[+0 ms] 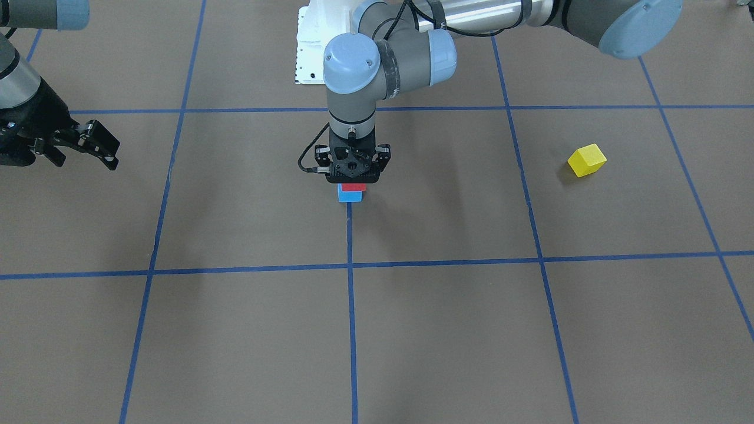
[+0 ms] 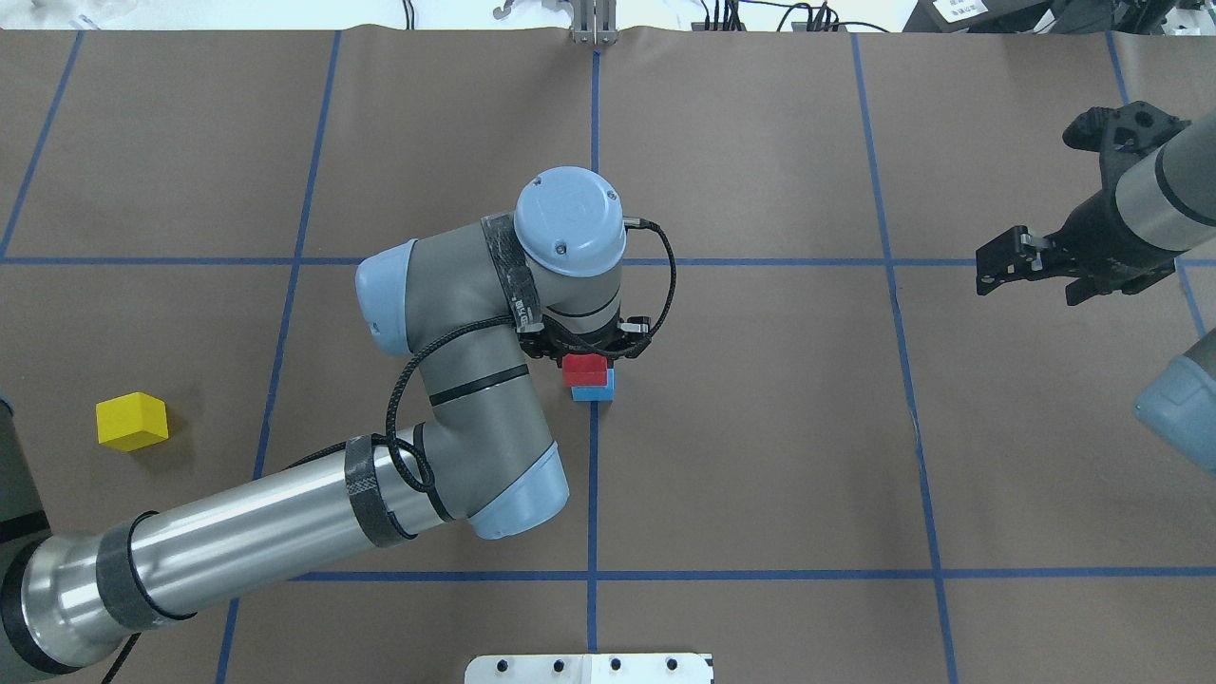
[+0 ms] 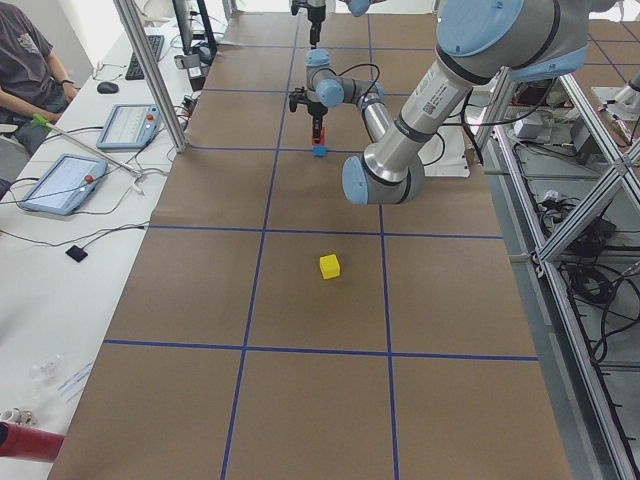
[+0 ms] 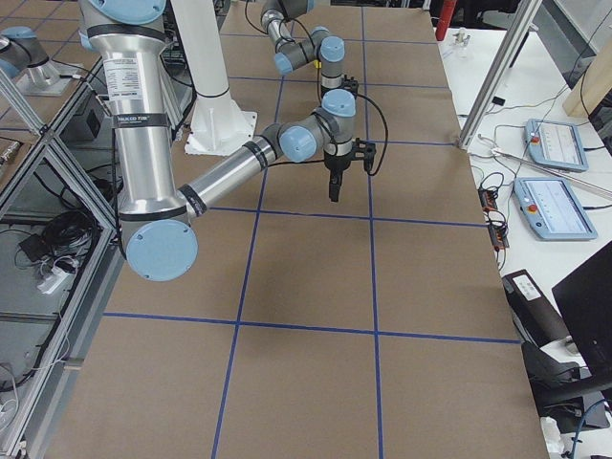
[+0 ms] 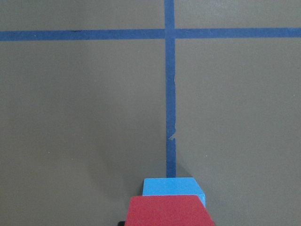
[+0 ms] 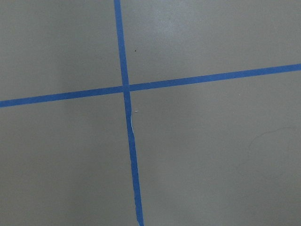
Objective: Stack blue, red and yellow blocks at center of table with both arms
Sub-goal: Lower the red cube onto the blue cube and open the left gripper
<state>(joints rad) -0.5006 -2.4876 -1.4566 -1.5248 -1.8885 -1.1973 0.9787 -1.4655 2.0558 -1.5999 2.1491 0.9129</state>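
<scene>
My left gripper (image 1: 352, 178) hangs straight down over the table's middle, shut on the red block (image 1: 352, 188). The red block sits directly over the blue block (image 1: 350, 196), which rests on the blue tape line; I cannot tell whether they touch. In the left wrist view the red block (image 5: 168, 211) fills the bottom edge with the blue block (image 5: 173, 187) just beyond it. The yellow block (image 2: 132, 421) lies alone on the paper far out on my left side. My right gripper (image 2: 1026, 280) is open and empty, held above the table on the right side.
Brown paper with a blue tape grid (image 1: 350, 265) covers the table. The white robot base plate (image 1: 309, 53) stands at the robot's edge. In the exterior left view a person (image 3: 25, 60) sits at a side bench with tablets.
</scene>
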